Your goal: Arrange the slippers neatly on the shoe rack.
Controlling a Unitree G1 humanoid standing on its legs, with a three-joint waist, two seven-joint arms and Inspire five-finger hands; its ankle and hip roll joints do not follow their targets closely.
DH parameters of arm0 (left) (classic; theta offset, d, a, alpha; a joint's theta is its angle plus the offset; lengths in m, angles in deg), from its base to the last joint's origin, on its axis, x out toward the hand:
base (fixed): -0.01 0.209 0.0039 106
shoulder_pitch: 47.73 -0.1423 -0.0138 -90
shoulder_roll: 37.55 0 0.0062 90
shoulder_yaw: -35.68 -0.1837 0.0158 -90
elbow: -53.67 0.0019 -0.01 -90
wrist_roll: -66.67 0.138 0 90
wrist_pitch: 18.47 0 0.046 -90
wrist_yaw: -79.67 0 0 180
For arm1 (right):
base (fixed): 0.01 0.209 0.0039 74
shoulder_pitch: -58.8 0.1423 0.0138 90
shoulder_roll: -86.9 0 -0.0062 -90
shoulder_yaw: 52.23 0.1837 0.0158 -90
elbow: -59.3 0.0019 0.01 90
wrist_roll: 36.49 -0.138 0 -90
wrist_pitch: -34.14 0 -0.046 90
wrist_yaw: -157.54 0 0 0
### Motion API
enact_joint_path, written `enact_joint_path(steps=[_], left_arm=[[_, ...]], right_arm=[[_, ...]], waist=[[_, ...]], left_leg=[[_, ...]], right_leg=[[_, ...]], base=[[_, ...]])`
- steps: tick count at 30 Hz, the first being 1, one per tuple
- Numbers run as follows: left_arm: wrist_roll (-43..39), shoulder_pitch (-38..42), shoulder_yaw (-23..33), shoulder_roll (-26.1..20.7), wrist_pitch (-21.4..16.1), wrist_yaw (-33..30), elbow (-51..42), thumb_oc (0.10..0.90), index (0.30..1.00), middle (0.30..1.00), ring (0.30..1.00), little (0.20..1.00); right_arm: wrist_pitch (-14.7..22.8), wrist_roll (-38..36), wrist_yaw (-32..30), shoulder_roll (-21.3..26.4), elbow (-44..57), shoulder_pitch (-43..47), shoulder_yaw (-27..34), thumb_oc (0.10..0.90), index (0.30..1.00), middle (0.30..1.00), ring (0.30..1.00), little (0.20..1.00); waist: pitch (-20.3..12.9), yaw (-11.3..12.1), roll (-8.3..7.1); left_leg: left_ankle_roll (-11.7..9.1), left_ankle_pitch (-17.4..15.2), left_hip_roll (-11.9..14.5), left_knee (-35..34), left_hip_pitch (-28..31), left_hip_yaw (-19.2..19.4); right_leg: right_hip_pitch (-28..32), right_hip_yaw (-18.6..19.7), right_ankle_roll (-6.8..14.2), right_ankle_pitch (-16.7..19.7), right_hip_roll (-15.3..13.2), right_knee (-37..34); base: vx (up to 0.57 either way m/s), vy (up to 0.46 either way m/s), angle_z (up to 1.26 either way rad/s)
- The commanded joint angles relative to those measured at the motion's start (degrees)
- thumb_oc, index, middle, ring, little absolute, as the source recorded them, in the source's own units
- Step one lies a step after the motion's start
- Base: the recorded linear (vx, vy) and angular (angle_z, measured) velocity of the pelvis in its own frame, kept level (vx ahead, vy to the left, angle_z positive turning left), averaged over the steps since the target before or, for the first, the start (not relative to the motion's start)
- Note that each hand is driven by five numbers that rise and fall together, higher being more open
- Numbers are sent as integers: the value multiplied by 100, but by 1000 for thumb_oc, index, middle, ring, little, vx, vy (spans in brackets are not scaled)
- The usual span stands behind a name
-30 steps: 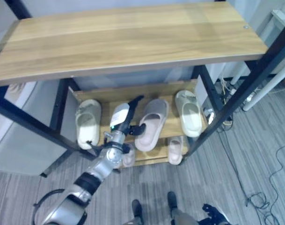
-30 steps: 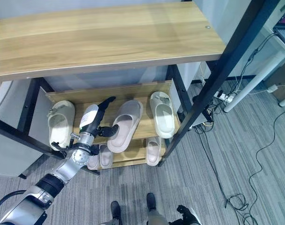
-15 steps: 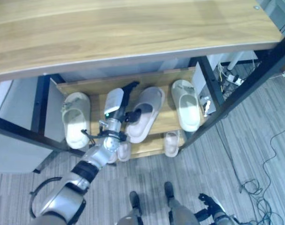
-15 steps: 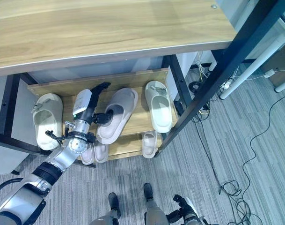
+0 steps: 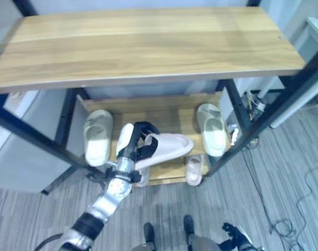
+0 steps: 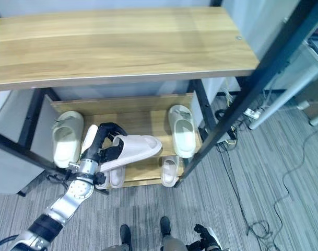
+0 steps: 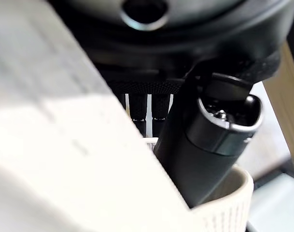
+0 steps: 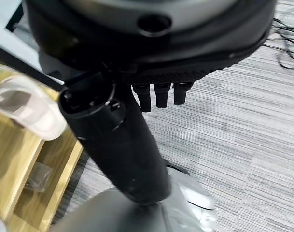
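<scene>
My left hand (image 5: 133, 145) is shut on a pale grey slipper (image 5: 166, 147), with the thumb inside its opening (image 7: 204, 145). The slipper (image 6: 133, 149) hangs just above the front of the rack's middle shelf (image 5: 174, 115), turned crosswise with its toe pointing right. One cream slipper (image 5: 97, 137) lies at the shelf's left end and another cream slipper (image 5: 211, 128) at its right end. Small pinkish slippers (image 6: 169, 170) sit on the bottom shelf. My right hand (image 8: 122, 145) hangs over the grey floor with relaxed fingers, holding nothing.
A wide wooden top board (image 5: 148, 44) overhangs the shelves. Black frame posts (image 6: 221, 130) stand at the rack's corners. The right wrist view shows a pale slipper (image 8: 23, 104) on the bottom shelf's edge. Cables and white table legs (image 6: 284, 97) lie to the right.
My left hand has closed on the grey slipper, lifted it off the middle shelf and swung it crosswise toward the front. The camera has shifted too.
</scene>
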Motion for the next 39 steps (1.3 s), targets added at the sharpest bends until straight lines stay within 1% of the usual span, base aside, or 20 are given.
enact_joint_path(steps=[1, 6, 10, 12, 13, 14, 15, 17, 20, 22, 23, 24, 25, 26, 28, 29, 31, 36, 37, 39], left_arm=[[-619, 676, 217, -62, -806, 433, -390, 400, 300, 300, 300, 300], [-1268, -132, -36, -77, -712, 1322, -907, 400, 300, 300, 300, 300], [-1298, -241, -315, -108, -584, 1581, -803, 400, 300, 300, 300, 300], [-1284, -109, -572, -144, -498, 1634, -652, 400, 300, 300, 300, 300], [-1283, -81, -578, -140, -504, 1630, -636, 400, 300, 300, 300, 300], [-1210, 134, -726, -170, -496, 1582, -512, 400, 300, 300, 300, 300], [-1177, 271, -790, -195, -481, 1528, -459, 400, 300, 300, 300, 300], [-1134, 476, -858, -151, -484, 1443, -315, 400, 300, 300, 300, 300], [-1042, 652, -884, -80, -476, 1304, -236, 400, 300, 300, 300, 300], [-781, 1071, -852, -94, -511, 941, -258, 400, 300, 300, 300, 300], [-683, 1280, -825, -125, -524, 785, -294, 400, 300, 300, 300, 300], [-613, 1433, -753, -143, -525, 674, -355, 400, 300, 300, 300, 300], [-609, 1444, -757, -138, -523, 669, -350, 400, 300, 300, 300, 300], [-414, 1901, -646, -223, -535, 341, -364, 400, 300, 300, 300, 300], [-223, 2325, -524, -332, -528, -9, -301, 400, 300, 300, 300, 300], [-118, 2494, -442, -417, -502, -154, -293, 400, 300, 300, 300, 300], [73, 2914, -322, -571, -436, -511, -229, 400, 300, 300, 300, 300], [302, 3661, -193, -879, -223, -1115, 47, 400, 300, 300, 300, 300], [349, 4082, -171, -1131, -106, -1375, 233, 400, 300, 300, 300, 300], [331, 4512, -197, -1405, 7, -1643, 424, 400, 300, 300, 300, 300]], right_arm=[[61, -11, 71, -28, -105, -112, 54, 800, 900, 900, 900, 900], [-4, -29, 122, -63, -297, -116, 157, 800, 900, 900, 900, 900], [-3, -56, 128, -57, -330, -98, 171, 800, 900, 900, 900, 900], [5, -135, 60, -20, -244, 76, 156, 800, 900, 900, 900, 900], [3, -137, 60, -20, -247, 92, 165, 800, 900, 900, 900, 900], [27, -207, -10, 54, -114, 332, 90, 800, 900, 900, 900, 900], [38, -255, -61, 93, -35, 470, 40, 800, 900, 900, 900, 900], [33, -311, -107, 115, 40, 647, -18, 800, 900, 900, 900, 900], [48, -385, -160, 133, 136, 771, -49, 800, 900, 900, 900, 900], [128, -548, -342, 213, 384, 1052, -46, 800, 900, 900, 900, 900], [173, -648, -430, 251, 503, 1126, -1, 800, 900, 900, 900, 900], [219, -681, -502, 299, 781, 1161, 48, 800, 900, 900, 900, 900], [203, -680, -505, 306, 803, 1155, 54, 800, 900, 900, 900, 900], [314, -819, -672, 382, 1140, 1282, 161, 800, 900, 900, 900, 900], [434, -880, -810, 468, 1527, 1415, 242, 800, 900, 900, 900, 900], [488, -890, -878, 539, 1809, 1460, 275, 800, 900, 900, 900, 900], [603, -910, -1017, 668, 2337, 1576, 382, 800, 900, 900, 900, 900], [780, -911, -1224, 835, 3151, 1736, 526, 800, 900, 900, 900, 900], [840, -928, -1265, 919, 3555, 1803, 552, 800, 900, 900, 900, 900], [901, -961, -1307, 1021, 3907, 1820, 607, 800, 900, 900, 900, 900]], waist=[[-398, 146, 62], [-410, 332, 73], [-374, 373, 72], [-51, 391, 65], [-51, 381, 66], [356, 351, 67], [552, 341, 77], [634, 332, 84], [638, 351, 98], [841, 317, 132], [886, 285, 148], [944, 256, 131], [861, 267, 140], [911, 170, 163], [794, 95, 196], [798, 63, 207], [766, -1, 231], [776, -85, 237], [862, -139, 244], [970, -186, 254]], left_leg=[[-123, -548, -7, -35, 133, -380], [-140, -483, 8, -35, 233, -614], [-145, -465, 25, 18, 279, -704], [-142, -454, 76, 367, 36, -835], [-142, -477, 73, 431, -22, -853], [-146, -586, 80, 1017, -555, -917], [-137, -628, 66, 1260, -809, -941], [-107, -771, 86, 1863, -1450, -960], [-45, -922, 123, 2360, -1972, -955], [58, -1062, 181, 3107, -2765, -931], [74, -1313, 181, 3504, -3107, -955], [114, -1221, 216, 3748, -3463, -896], [115, -1315, 223, 3909, -3636, -901], [167, -1460, 218, 4503, -4382, -939], [206, -1680, 255, 5134, -5210, -951], [209, -1990, 260, 5434, -5401, -1006], [283, -2284, 306, 6142, -6180, -1072], [439, -2820, 407, 7304, -7177, -1213], [474, -3075, 422, 7934, -7571, -1236], [477, -3306, 434, 8630, -7987, -1275]], right_leg=[[281, -308, 383, -549, -124, 43], [556, -559, 295, -645, -109, 43], [668, -684, 258, -709, -87, 75], [497, -778, 167, -794, -123, 466], [454, -792, 166, -816, -129, 514], [-75, -850, 95, -924, -186, 1082], [-392, -862, 66, -948, -196, 1390], [-1030, -832, 50, -1098, -252, 2056], [-1537, -797, 9, -1313, -268, 2572], [-2386, -716, -28, -1488, -311, 3350], [-2773, -642, -12, -1697, -325, 3768], [-3068, -650, -61, -1616, -379, 3887], [-3230, -636, -57, -1695, -381, 4026], [-4002, -552, -42, -1735, -439, 4586], [-4820, -432, -23, -1872, -477, 5118], [-5038, -357, 16, -2137, -489, 5429], [-5795, -221, 44, -2334, -514, 6063], [-6770, -62, 9, -2760, -504, 7139], [-7210, -11, 1, -2961, -505, 7767], [-7649, 32, 10, -3194, -507, 8455]], base=[[-4, -40, 47], [-8, -43, 29], [-13, -32, 33], [-175, -37, 19], [-397, -41, 30], [-404, -35, 28], [-485, -38, 27], [-185, -3, 9], [-139, 16, -8], [-234, 68, -25], [-241, 60, -25], [-135, 42, -30], [-279, 54, -24], [-162, 65, -19], [-123, 93, -14], [6, 97, -23], [0, 105, -11], [34, 69, -22], [94, 42, -6], [125, 43, -7]])
